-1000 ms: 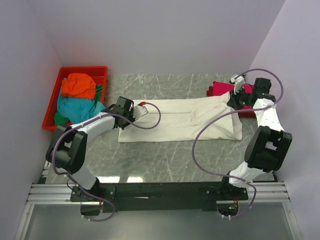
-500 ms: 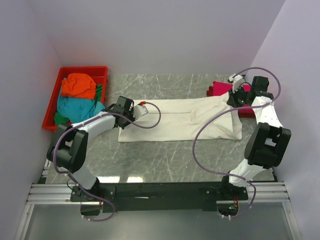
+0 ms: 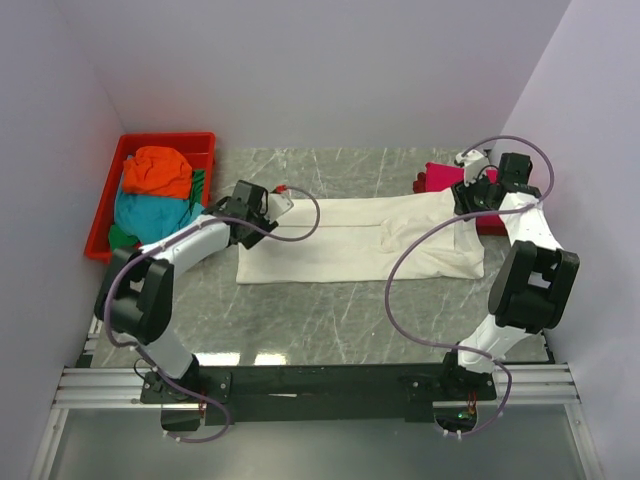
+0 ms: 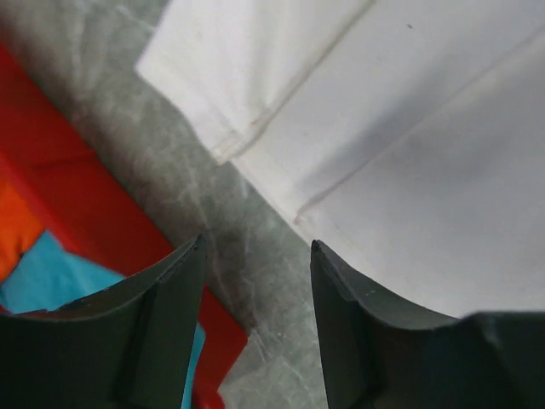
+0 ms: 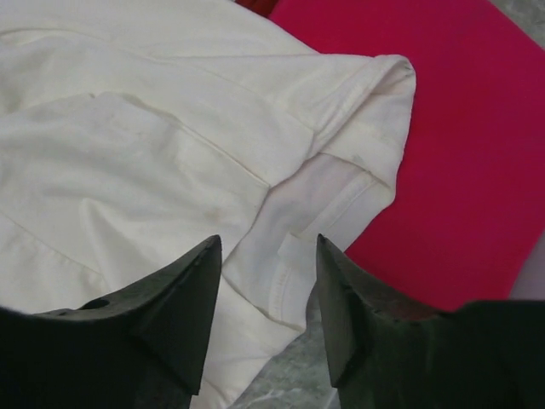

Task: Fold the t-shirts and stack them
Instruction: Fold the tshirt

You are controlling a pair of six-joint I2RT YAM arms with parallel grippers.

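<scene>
Left claw [image 4: 257, 247] and right claw [image 5: 268, 245], both wide open and empty, are hanging over opposite ends of the cream-white t-shirt [image 3: 350, 240] spread on the counter [image 3: 330, 310].
The left is poised above the shirt's corner hem, near the red tray [image 3: 165, 138]. The right is poised above a sleeve lying across the magenta-pink t-shirt [image 5: 460, 128]. Bare counter is showing along the shirt's near edge.

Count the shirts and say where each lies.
4 for certain: white shirt spread mid-table; pink shirt at its right end; orange shirt atop teal shirt in the red tray. Green cloth there may hide more.
</scene>
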